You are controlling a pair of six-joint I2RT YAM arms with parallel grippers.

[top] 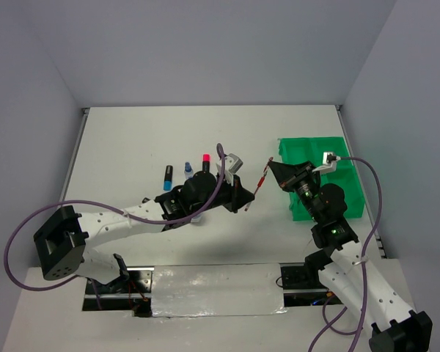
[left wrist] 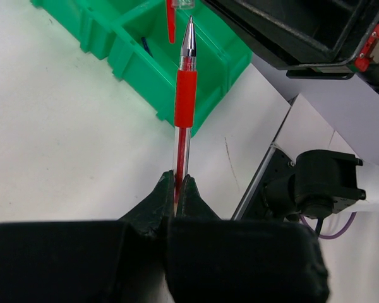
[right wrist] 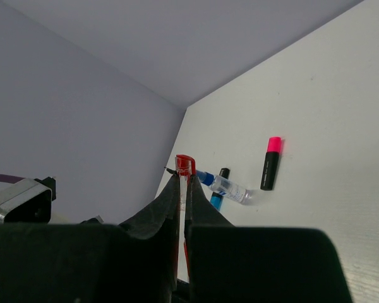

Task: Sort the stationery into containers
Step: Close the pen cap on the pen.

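Two grippers, one pen. My left gripper (left wrist: 180,184) had its fingers pinched fully together on the clear barrel of a red pen (left wrist: 185,95). The pen ran straight out from the fingertips, with its red grip sleeve and silver tip farthest from the hand.

My right gripper (right wrist: 182,184) was clamped down just as tight. The pen's separate clear cap, with its red end, showed just past its fingertips, and a thin red line ran back down the slit between them. From overhead, the pen was in the left hand only, slanting from the left fingers toward the tips of the right.

The divided green tray (top: 352,196) lay just beyond the pen's tip as seen from the left hand. Its near corner sat below the tip, and the right wrist hung over its inner side.

Farther out, ahead of the right fingertips and past the left hand, three pieces lay on the white table (top: 132,139). A pink-capped highlighter (right wrist: 270,164) lay a little apart from the other two. A small clear bottle with a blue cap (right wrist: 230,188) lay close against a blue-capped highlighter (right wrist: 216,199). I could not tell whether those two touched.
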